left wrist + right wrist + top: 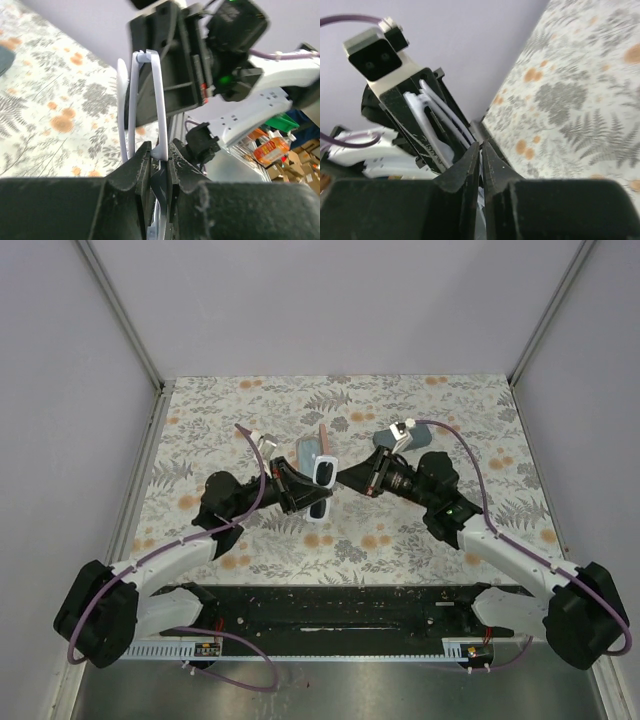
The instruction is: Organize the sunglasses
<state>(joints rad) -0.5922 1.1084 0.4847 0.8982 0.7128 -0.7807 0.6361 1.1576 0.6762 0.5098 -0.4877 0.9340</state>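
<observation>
The whitish-framed sunglasses [324, 473] with dark lenses are held above the middle of the table between both grippers. My left gripper [310, 498] is shut on the frame and a dark lens [162, 187]. The white temple arms [159, 100] stick up past its jaws. My right gripper [346, 478] faces it from the right, its jaws [480, 150] closed on a thin edge of the same pair. The white temples [427, 131] also show in the right wrist view. The black-framed pair is hidden.
A pink case [322, 436] and a light blue piece [307, 451] lie just behind the left gripper. A grey-blue case [434, 436] lies behind the right wrist. The floral table [250, 400] has grey walls on three sides.
</observation>
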